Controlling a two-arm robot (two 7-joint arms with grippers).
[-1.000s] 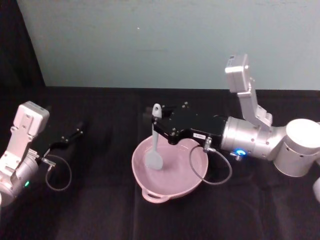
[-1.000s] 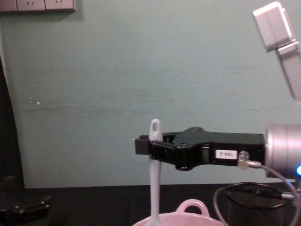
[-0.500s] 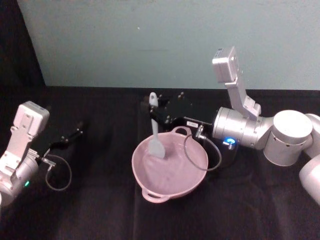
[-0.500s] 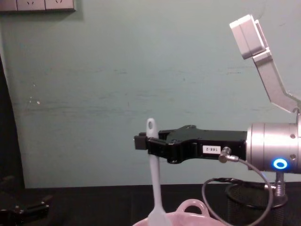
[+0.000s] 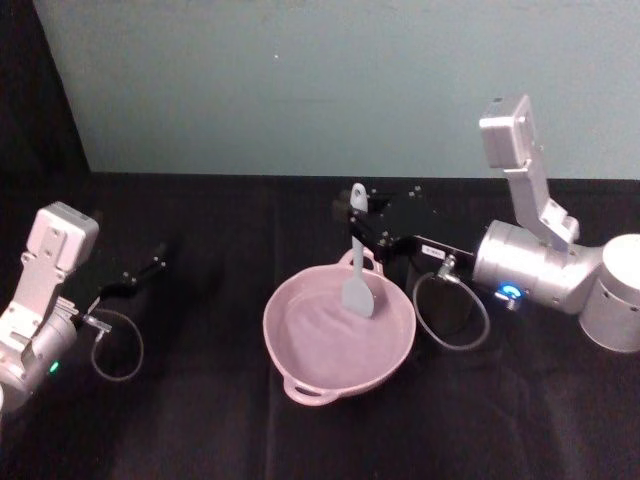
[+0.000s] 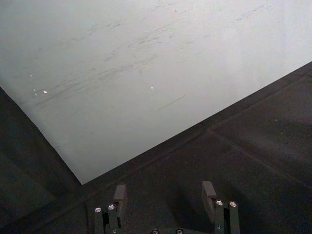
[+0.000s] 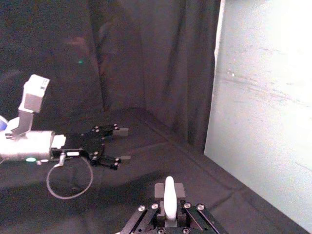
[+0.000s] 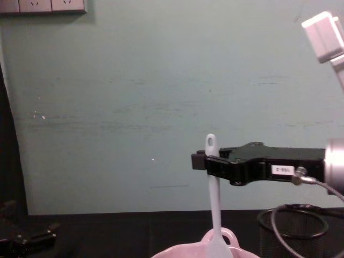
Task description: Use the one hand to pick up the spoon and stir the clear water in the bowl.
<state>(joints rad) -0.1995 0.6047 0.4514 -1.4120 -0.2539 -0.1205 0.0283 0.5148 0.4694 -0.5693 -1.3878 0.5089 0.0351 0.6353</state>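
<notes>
Stirring is the step in hand: the right end effector [image 5: 360, 222], clamped on the spoon [image 5: 358, 282] handle, holds its blade inside the far side of the mid-tabletop bowl [image 5: 270, 330], so the next move probably needs a circling sweep clear of the rim, while the left end effector [image 5: 155, 262] sits open near the tabletop's left edge.

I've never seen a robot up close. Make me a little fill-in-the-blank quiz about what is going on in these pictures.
1. The right tool is shut on the ____ of the spoon.
2. The spoon's blade points down into the pale ____ bowl.
3. The left tool, off to the side away from the bowl, has its fingers ____.

Missing words: handle; pink; open.
</notes>
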